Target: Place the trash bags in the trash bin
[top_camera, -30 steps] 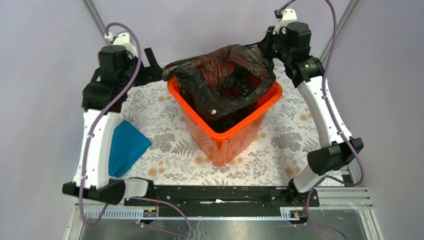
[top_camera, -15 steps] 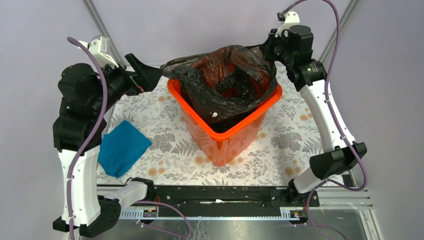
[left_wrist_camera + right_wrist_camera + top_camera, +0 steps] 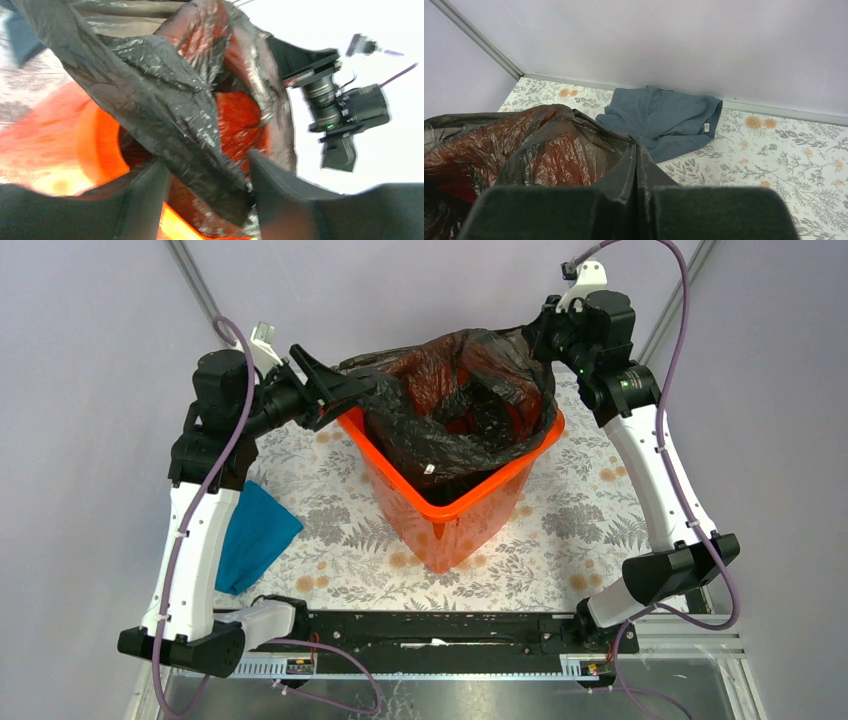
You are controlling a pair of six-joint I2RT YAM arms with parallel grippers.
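Plainly trash bag (image 3: 200,150) lies between left jaws.

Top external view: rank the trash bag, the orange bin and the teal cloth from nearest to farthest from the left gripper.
1. trash bag: its left edge lies right at the left gripper, between the spread fingers.
2. trash bin: its left rim corner sits just under the fingertips.
3. teal cloth: low on the left of the view, clearly farthest.
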